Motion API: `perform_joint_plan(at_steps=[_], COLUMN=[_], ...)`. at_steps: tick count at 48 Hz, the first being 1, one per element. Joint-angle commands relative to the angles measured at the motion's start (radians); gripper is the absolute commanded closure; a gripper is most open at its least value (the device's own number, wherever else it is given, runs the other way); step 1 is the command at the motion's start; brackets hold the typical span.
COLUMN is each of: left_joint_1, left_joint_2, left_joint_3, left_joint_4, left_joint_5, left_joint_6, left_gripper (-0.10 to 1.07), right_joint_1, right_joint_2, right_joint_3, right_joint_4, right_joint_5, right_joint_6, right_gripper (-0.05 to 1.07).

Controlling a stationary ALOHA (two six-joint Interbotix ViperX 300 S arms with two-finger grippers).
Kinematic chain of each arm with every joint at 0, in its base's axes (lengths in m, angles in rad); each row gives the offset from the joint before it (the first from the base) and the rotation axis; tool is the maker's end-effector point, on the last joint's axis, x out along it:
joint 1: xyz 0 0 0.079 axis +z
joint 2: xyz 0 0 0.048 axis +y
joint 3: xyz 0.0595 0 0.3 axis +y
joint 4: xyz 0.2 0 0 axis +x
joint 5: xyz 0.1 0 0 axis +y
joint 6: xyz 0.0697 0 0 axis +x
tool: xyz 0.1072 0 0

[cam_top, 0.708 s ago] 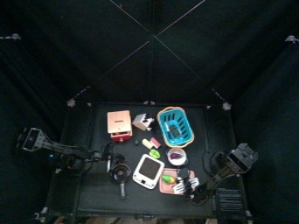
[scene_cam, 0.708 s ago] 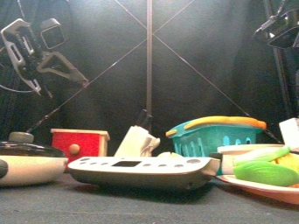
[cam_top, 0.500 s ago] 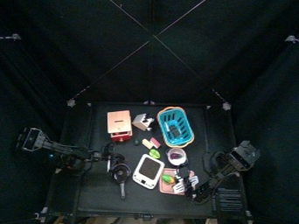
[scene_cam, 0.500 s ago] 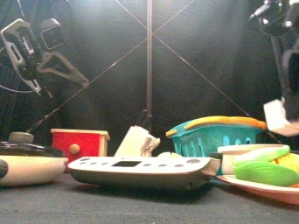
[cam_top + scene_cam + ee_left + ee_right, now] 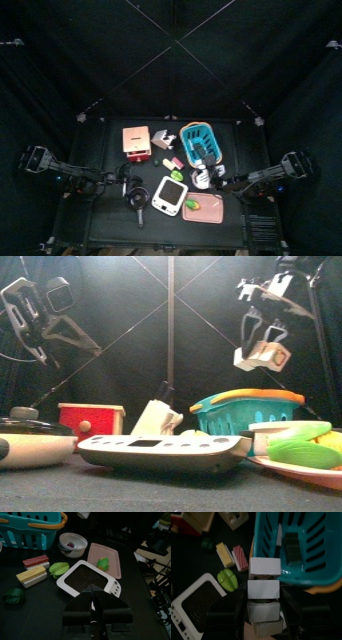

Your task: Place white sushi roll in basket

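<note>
Basket point(image 5: 304, 547): turquoise plastic, slatted wall, slight gloss; orange plastic handle point(image 5: 59, 521), smooth. White sushi roll point(image 5: 264, 566): smooth matt white faces, looks plastic. Tabletop point(image 5: 27, 619): black, matt. Pink tray point(image 5: 107, 554): smooth plastic, low sheen. White bowl point(image 5: 72, 543): glossy. White gadget point(image 5: 88, 577): smooth plastic shell, dark ribbed panel. Right gripper point(image 5: 263, 587): matt black.

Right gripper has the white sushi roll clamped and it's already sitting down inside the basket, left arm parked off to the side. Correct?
Not quite. The right gripper does clamp the white sushi roll, but the front view shows the roll held up in the air, well above the basket, not resting inside it. The left gripper is indeed parked off to the side, away from the basket.
</note>
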Motion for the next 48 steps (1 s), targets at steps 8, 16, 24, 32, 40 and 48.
perform_joint_plan(at_steps=[8,16,24,32,40,48], left_joint_1=[-0.002,0.006,0.038,0.069,0.071,0.071], left_joint_2=[-0.003,-0.005,-0.006,-0.008,-0.008,-0.008], left_joint_3=[-0.009,-0.005,0.006,0.018,0.018,0.02], left_joint_4=[-0.002,-0.002,-0.005,-0.018,-0.025,-0.025], left_joint_5=[-0.003,-0.005,-0.005,-0.003,-0.005,-0.003], left_joint_6=[0.003,0.003,0.0,0.002,0.002,0.002], left_gripper=[0.58,0.58,0.58,0.58,0.58,0.58], right_joint_1=[-0.36,-0.535,-0.623,-0.646,-0.652,-0.658], right_joint_2=[-0.078,-0.023,0.08,0.15,0.198,0.236], right_joint_3=[0.034,0.069,0.071,0.063,0.061,0.055], right_joint_4=[0.038,0.091,0.129,0.146,0.163,0.164], right_joint_5=[-0.31,-0.471,-0.526,-0.531,-0.528,-0.529], right_joint_6=[-0.207,-0.29,-0.351,-0.397,-0.426,-0.428], right_gripper=[0.5,0.5,0.5,0.5,0.49,0.49])
